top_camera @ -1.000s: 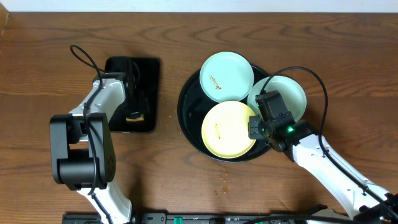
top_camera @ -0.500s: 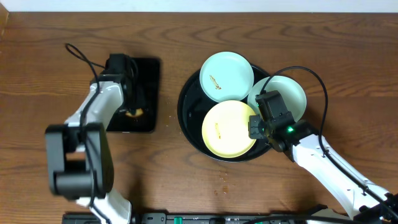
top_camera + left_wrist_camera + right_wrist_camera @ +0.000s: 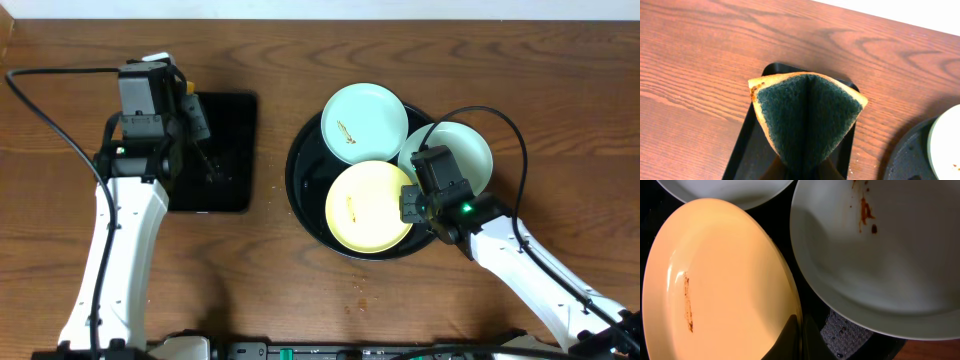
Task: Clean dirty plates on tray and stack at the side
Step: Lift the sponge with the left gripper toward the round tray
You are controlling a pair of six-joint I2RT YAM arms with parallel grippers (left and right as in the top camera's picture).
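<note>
Three plates lie on the round black tray [image 3: 300, 175]: an aqua one [image 3: 363, 122] at the back, a second aqua one [image 3: 465, 150] on the right rim, and a yellow one [image 3: 367, 207] in front, each with brown smears. My right gripper [image 3: 410, 205] is shut on the right edge of the yellow plate [image 3: 720, 280], one finger over the rim and one under it [image 3: 801, 337]. The smeared aqua plate [image 3: 880, 265] overlaps beside it. My left gripper [image 3: 197, 118] is shut on a folded green-and-yellow sponge [image 3: 807, 115], held above the small tray [image 3: 807, 167].
A small rectangular black tray [image 3: 225, 160] lies left of the round tray, under the sponge. A few crumbs [image 3: 360, 285] dot the wood in front of the round tray. Black cables loop from both arms. Bare wood lies all around.
My left gripper has shut on the sponge and lifted it off the small rectangular tray, the arm swinging up and back. The right gripper and the plates have not moved.
</note>
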